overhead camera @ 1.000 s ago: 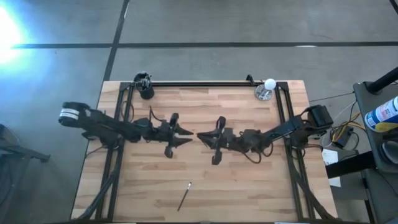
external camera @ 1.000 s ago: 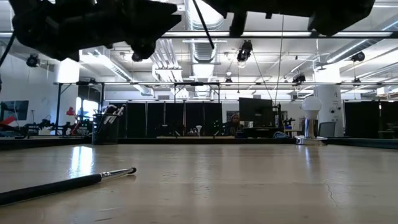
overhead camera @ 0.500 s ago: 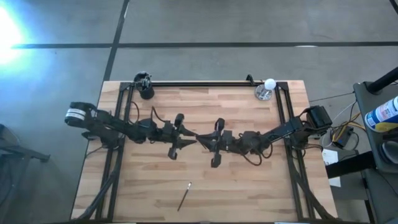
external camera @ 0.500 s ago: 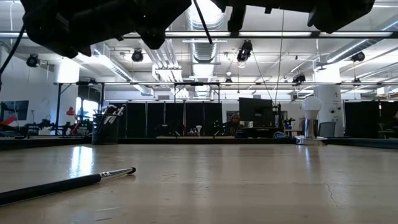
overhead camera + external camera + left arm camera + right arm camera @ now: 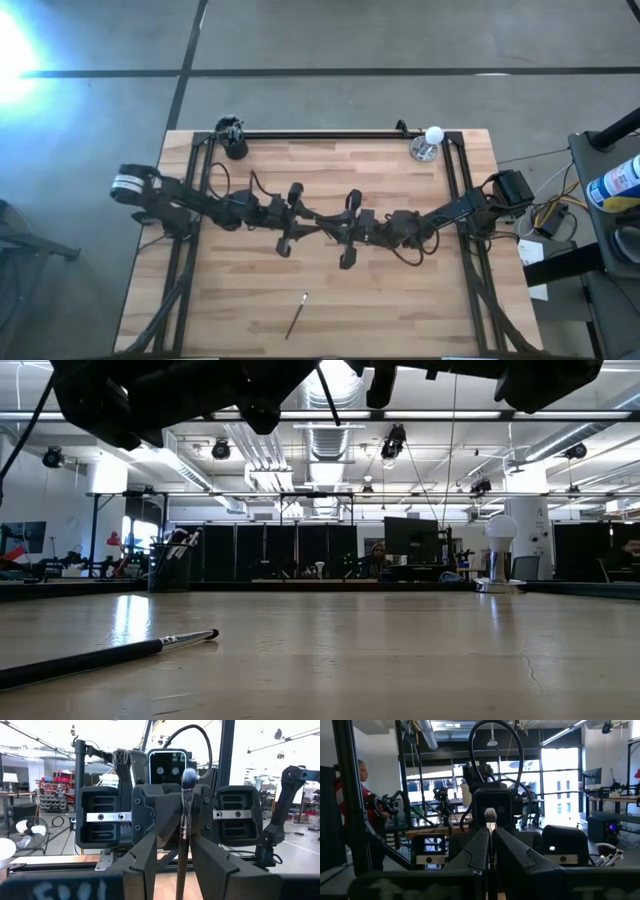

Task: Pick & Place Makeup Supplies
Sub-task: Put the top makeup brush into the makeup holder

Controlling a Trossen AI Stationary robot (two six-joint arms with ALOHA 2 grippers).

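Note:
Both arms meet above the table's middle. My right gripper point(image 5: 327, 225) point(image 5: 489, 837) is shut on a thin makeup brush point(image 5: 184, 820) that stands nearly upright with its fluffy head up. My left gripper point(image 5: 311, 218) point(image 5: 175, 847) is open, with one finger on either side of the brush's handle and a gap showing on both sides. In the low view the brush's lower end point(image 5: 333, 410) hangs high above the table. A second brush point(image 5: 297, 315) point(image 5: 110, 654) lies flat near the table's near edge. More brushes stand in the small black cup point(image 5: 235, 148) point(image 5: 172, 565). My right gripper pinches the brush between its two fingers on the silver ferrule, just below the fluffy head. The fingers come level from the table's right and lie across the brush. The brush is lifted clear and nearly upright, its handle hanging below the fingers.
The white ball on a silver base point(image 5: 430, 143) point(image 5: 500, 550) stands at the far right corner, the black cup at the far left corner. Bare wood point(image 5: 400, 300) lies beneath and around the arms. A person point(image 5: 362, 785) shows beyond the table.
My left gripper has moved toward the table's right, up to my right gripper, and its open fingers now stand around the brush's handle. My right gripper and the brush have stayed about where they were.

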